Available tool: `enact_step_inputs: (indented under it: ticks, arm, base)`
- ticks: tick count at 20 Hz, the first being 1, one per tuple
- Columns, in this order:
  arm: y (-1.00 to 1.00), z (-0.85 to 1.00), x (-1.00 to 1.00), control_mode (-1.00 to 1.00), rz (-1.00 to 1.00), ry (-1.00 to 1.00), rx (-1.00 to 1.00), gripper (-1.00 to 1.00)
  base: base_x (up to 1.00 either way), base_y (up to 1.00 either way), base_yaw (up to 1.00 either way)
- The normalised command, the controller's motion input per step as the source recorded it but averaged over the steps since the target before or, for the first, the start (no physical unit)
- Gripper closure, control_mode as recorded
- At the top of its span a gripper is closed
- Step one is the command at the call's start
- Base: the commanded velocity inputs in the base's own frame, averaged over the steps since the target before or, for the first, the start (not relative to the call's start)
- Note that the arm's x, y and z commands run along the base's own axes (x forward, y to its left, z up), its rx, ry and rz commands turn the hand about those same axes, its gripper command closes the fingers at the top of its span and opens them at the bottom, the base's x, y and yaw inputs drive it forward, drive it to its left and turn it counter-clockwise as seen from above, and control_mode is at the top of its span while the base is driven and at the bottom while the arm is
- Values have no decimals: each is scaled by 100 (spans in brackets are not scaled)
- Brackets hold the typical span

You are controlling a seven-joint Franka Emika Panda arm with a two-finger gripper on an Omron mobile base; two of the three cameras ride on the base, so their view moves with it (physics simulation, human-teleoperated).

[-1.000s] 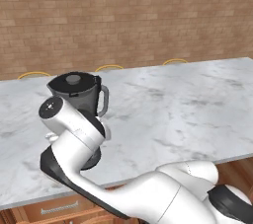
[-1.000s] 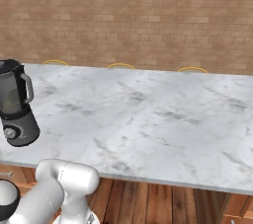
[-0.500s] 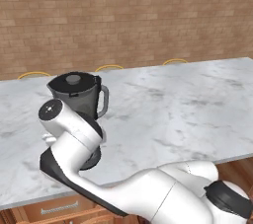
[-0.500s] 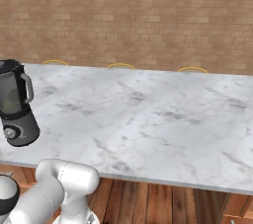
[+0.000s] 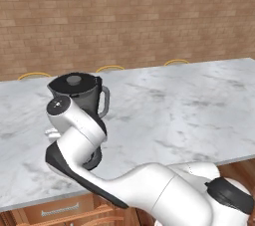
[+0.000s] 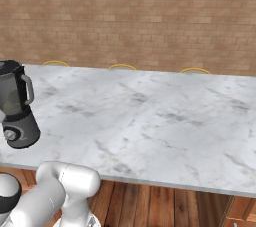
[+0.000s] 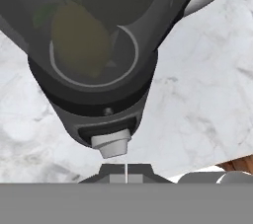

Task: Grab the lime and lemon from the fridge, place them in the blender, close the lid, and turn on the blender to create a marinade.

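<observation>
Grey-veined white marble bench (image 6: 150,116) carries the smoky translucent blender (image 5: 79,98), round black lid (image 5: 73,81) on, yellow lemon (image 7: 79,40) and green lime (image 7: 47,13) inside. My pincer (image 7: 126,168) just snapped clenched, empty, right at the round silver knob (image 7: 112,144); I reckon switching on comes next.

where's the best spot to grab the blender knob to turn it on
Take the knob itself: the pale stub sticking out of the blender base's front. It projects straight toward the hand, so come head-on from the counter edge side, one pincer finger on either flank. The pincer sits shut just short of it, so it would probably need opening first.
</observation>
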Motion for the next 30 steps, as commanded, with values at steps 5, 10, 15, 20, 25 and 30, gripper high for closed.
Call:
enact_step_inputs:
  ticks: [5, 10, 15, 20, 25, 30]
  arm:
    - [0, -11, 4, -100, 0, 9, 0, 100]
    - [0, -1, 9, -100, 0, 6, 0, 100]
    - [0, -3, 19, -100, 0, 0, 0, 100]
    - [0, -19, 6, -100, 0, -1, 0, 100]
    - [0, -23, 6, -100, 0, -3, 0, 100]
    - [0, -15, 12, -100, 0, -3, 0, 100]
  base:
    - [0, 0, 0]
    - [0, 0, 0]
    - [0, 0, 0]
    - [0, 0, 0]
    - [0, 0, 0]
    - [0, 0, 0]
